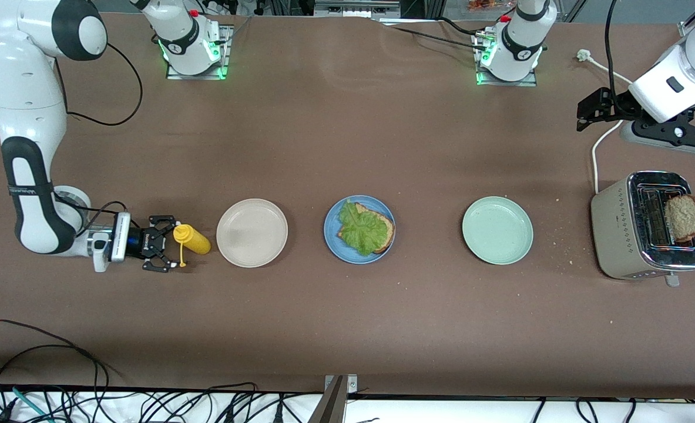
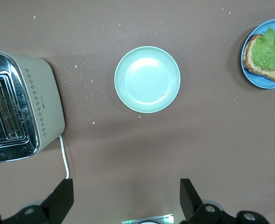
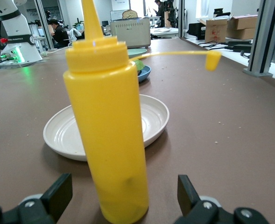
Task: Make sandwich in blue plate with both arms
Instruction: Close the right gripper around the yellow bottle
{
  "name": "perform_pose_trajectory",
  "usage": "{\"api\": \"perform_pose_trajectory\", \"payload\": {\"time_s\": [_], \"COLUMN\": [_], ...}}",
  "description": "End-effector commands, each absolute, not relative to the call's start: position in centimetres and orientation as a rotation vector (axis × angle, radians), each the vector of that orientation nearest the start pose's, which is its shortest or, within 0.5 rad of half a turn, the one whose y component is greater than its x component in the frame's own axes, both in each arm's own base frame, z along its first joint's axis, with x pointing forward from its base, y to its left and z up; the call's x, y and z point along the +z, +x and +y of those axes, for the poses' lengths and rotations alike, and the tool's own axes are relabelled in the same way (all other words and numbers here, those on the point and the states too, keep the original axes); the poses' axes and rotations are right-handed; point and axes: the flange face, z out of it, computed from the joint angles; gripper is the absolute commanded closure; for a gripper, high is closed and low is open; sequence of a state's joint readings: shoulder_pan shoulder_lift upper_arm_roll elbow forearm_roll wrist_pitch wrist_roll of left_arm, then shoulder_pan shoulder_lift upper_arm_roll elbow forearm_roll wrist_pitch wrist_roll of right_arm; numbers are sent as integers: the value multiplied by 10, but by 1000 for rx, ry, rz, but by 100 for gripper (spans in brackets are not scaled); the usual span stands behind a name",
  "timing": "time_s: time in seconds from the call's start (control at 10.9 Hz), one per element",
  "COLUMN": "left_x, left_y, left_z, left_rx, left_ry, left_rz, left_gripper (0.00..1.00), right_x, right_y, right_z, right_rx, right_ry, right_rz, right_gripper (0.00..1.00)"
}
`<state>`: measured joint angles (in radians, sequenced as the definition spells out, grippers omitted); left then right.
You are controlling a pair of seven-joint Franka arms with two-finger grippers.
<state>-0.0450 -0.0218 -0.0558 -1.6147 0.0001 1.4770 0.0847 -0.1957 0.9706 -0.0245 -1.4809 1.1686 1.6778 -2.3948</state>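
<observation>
Well apart from both open jaws, lettuce-topped bread (image 1: pixel 366 229) on blue plate (image 1: pixel 331 235).

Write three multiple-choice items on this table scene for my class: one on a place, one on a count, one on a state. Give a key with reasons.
1. Where is the lettuce?
A. on the bread in the blue plate
B. in the green plate
C. in the toaster

2. How many plates are on the table?
A. two
B. three
C. four

3. How is the right hand?
A. shut on the bottle
B. open, the bottle just ahead of its fingers
C. open over the toaster

Key: 1 A, the leaf covers a slice in the blue plate. 2 B, the white plate, blue and green lie in a row. 3 B, its fingers stand apart, just short of the upright bottle.
</observation>
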Motion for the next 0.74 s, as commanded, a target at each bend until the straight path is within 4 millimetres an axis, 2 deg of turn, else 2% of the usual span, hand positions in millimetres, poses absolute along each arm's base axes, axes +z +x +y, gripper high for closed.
{"api": "perform_pose_trajectory", "payload": {"time_s": [0.0,0.09,0.18,0.28,0.46,0.64], "left_x": [614,614,614,614,614,614], "left_y": [528,528,528,528,529,528], "left_z": [-53,-53,-53,-53,-52,-53], "left_rx": [181,181,181,181,181,181], "left_ry": [-3097,-3097,-3097,-3097,-3097,-3097], "left_rz": [284,284,284,284,282,284], "left_gripper": [0,0,0,0,0,0], "right_x": [93,93,89,90,92,92], "right_y": [652,653,652,652,654,655], "right_z": [-47,-46,-42,-41,-36,-33], "right_rx": [-971,-970,-963,-964,-963,-962], "right_ry": [-1471,-1475,-1472,-1469,-1464,-1460], "right_rz": [-1425,-1429,-1427,-1430,-1437,-1441], "right_gripper": [0,0,8,25,49,81]}}
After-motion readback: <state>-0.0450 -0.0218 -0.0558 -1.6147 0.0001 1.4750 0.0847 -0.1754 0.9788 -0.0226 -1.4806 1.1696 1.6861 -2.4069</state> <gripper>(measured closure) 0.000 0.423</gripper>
